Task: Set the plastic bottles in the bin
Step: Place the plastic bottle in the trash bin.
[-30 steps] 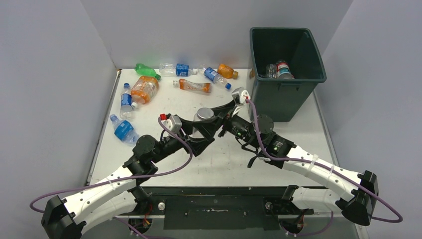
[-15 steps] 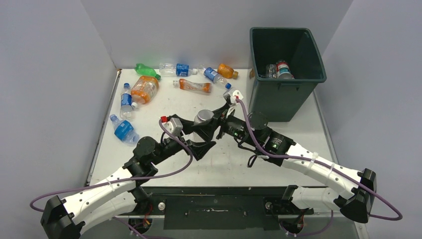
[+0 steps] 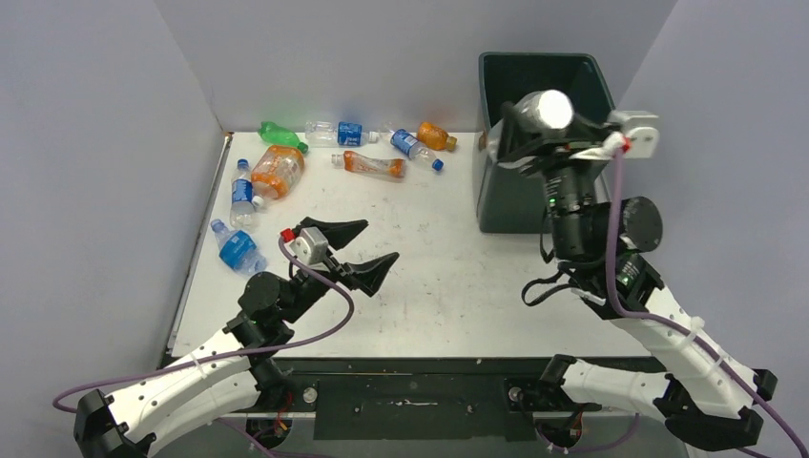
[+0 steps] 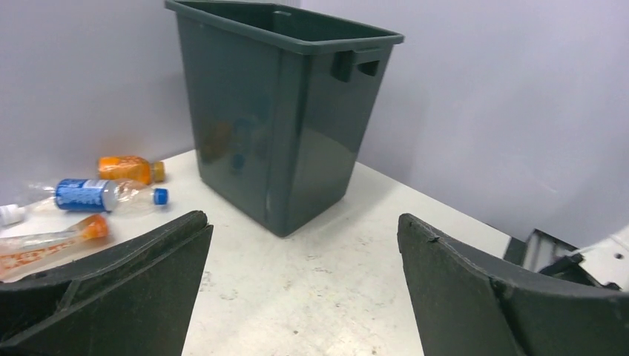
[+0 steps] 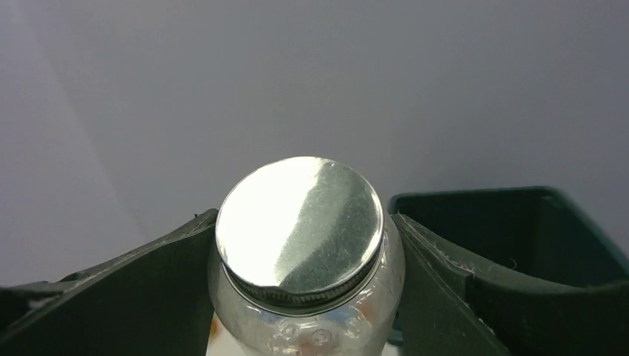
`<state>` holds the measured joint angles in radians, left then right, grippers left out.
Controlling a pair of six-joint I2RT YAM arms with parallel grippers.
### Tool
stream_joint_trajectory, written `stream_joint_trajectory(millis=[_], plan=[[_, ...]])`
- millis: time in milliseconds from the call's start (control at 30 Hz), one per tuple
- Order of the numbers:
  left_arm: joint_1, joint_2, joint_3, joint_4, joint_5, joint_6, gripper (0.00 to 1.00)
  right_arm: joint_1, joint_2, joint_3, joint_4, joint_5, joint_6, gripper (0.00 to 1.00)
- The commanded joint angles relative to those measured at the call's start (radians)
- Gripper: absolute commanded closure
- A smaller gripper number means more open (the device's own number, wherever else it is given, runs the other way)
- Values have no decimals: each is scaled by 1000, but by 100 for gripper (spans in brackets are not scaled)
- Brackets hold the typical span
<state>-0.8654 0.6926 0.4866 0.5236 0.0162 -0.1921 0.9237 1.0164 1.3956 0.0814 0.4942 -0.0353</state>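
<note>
Plastic bottle [image 5: 300, 222], clear with a shiny silver lid, sits clamped upright between the fingers [image 5: 148, 289] of the right claw [image 3: 542, 122], one finger pressed to each side just under the lid. From overhead, the claw holds it raised over the mouth of the bin [image 3: 504, 196]. The right wrist view shows the bin's rim to the right of the bottle and behind it.

The left claw [image 3: 378, 243] stands wide apart with nothing between its fingers. It is high over the table [image 3: 448, 286], well to the left of the bin and nearer the arms' bases, and its wrist view looks straight at the bin's corner.

More bottles lie on the table left of the bin. A small orange one [image 3: 434, 135] and a blue-labelled one [image 3: 416, 149] are nearest it. Farther left are an orange-labelled one [image 3: 372, 164], a clear one with a blue label [image 3: 336, 132], a green one [image 3: 280, 134] and a fat orange one [image 3: 277, 172]. Two blue-labelled ones [image 3: 242, 194] lie farthest from the bin.
</note>
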Motion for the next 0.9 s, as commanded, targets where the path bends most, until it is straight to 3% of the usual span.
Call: stream_joint_trajectory(millis=[0,67,133,267,367,667,867], plan=[[-4,-12,-4,23,-110,49,4,-57,59,-3,365,314,-310,64],[-6,-12,-6,20,-127,66,4,-136,126,20,457,313,-383,62],[-6,-9,-2,9,-145,84,4,-279,205,85,428,265,-327,63],[-4,-13,7,-9,-155,103,4,-590,326,203,277,96,70,63],[-7,-19,4,-19,-160,121,4,-713,400,218,298,9,218,63],[-7,-3,4,-31,-178,153,4,-781,660,354,333,-17,178,62],[-8,-6,0,-32,-196,165,4,-790,770,410,318,3,173,49]])
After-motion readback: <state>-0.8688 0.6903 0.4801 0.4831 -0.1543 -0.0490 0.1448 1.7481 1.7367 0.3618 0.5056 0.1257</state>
